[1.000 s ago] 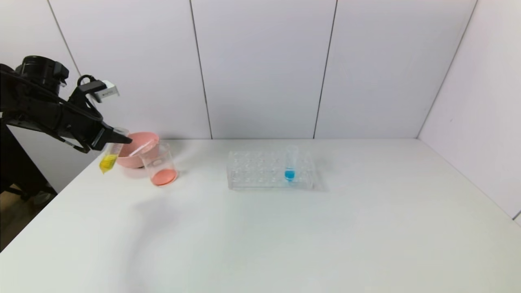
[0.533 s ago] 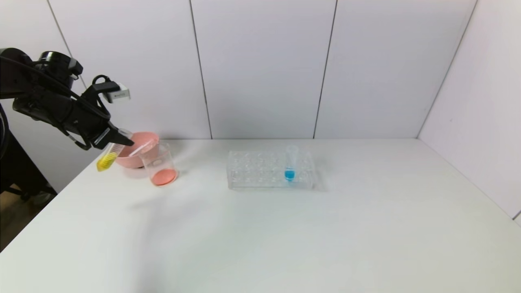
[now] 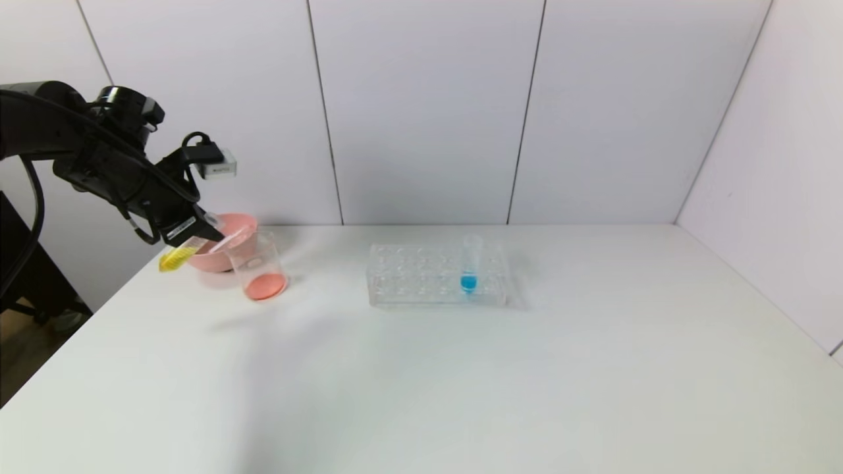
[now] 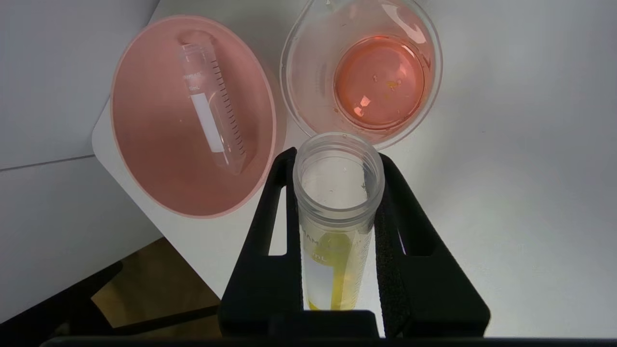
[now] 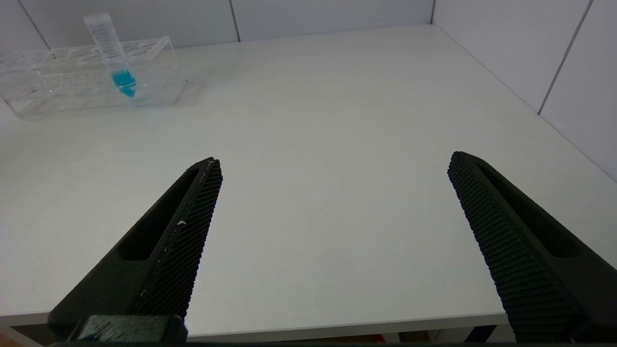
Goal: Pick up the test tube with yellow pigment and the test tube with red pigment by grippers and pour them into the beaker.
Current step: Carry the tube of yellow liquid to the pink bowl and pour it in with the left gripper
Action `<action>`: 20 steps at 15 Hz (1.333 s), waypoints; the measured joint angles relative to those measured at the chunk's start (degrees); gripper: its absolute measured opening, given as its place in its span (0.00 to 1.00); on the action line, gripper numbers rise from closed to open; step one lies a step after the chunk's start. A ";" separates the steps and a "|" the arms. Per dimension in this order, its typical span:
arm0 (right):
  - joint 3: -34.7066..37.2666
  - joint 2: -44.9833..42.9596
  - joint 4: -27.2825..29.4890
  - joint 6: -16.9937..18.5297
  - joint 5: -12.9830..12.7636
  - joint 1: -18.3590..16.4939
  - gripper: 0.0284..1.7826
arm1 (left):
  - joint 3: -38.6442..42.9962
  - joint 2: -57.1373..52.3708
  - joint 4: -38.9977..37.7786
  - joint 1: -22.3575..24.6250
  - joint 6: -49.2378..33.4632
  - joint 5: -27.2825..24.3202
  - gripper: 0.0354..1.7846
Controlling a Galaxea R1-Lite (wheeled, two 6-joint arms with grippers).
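Note:
My left gripper (image 3: 201, 232) is shut on the test tube with yellow pigment (image 3: 175, 257), held tilted above the table's far left edge, its open mouth toward the beaker (image 3: 258, 264). In the left wrist view the tube (image 4: 337, 193) sits between the black fingers (image 4: 270, 226), with yellow liquid running along its wall. The beaker (image 4: 308, 101) holds red-orange liquid and stands just past the tube's mouth. An emptied clear tube (image 4: 212, 120) lies in the pink bowl (image 4: 144, 159). No tube with red liquid shows. My right gripper (image 5: 332, 166) is open and empty over the table's near edge.
The pink bowl (image 3: 240, 253) stands behind the beaker at the far left corner. A clear tube rack (image 3: 421, 276) at mid table holds a tube with blue liquid (image 3: 469, 266). The rack also shows in the right wrist view (image 5: 72, 82).
My left gripper has moved right toward the beaker and tipped the yellow tube flatter, its tip swinging up. The right arm has not moved.

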 joint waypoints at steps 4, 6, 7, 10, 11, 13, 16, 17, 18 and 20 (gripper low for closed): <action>0.00 0.00 0.02 0.00 0.02 0.00 0.96 | -0.12 -0.02 -0.02 -2.21 1.68 5.23 0.23; 0.00 0.00 0.02 0.00 0.02 0.00 0.96 | -0.15 -0.04 -0.33 -3.32 2.04 7.39 0.23; 0.00 0.00 0.02 0.00 0.00 0.00 0.96 | -0.15 -0.04 -0.55 -3.78 2.18 8.68 0.23; 0.00 0.00 0.00 0.00 0.00 0.00 0.96 | -0.21 -0.04 -0.56 -5.02 2.67 12.90 0.23; 0.00 0.00 0.00 0.00 0.00 0.00 0.96 | -0.23 -0.02 -0.37 -5.55 2.69 14.10 0.23; 0.00 0.00 0.02 0.00 0.00 0.00 0.96 | -0.23 0.24 -0.20 -6.34 2.95 17.63 0.23; 0.00 0.00 0.00 0.00 0.02 0.00 0.96 | -0.30 0.85 -0.15 -7.80 3.12 20.38 0.23; 0.00 0.00 0.02 0.00 0.00 0.00 0.96 | -0.39 1.01 -0.11 -8.20 3.15 21.38 0.23; 0.00 0.00 0.02 0.00 0.00 0.00 0.96 | -0.45 1.21 -0.02 -8.51 3.45 22.70 0.23; 0.00 0.00 0.02 0.00 0.00 0.00 0.96 | -0.48 1.44 0.28 -8.84 3.64 24.73 0.23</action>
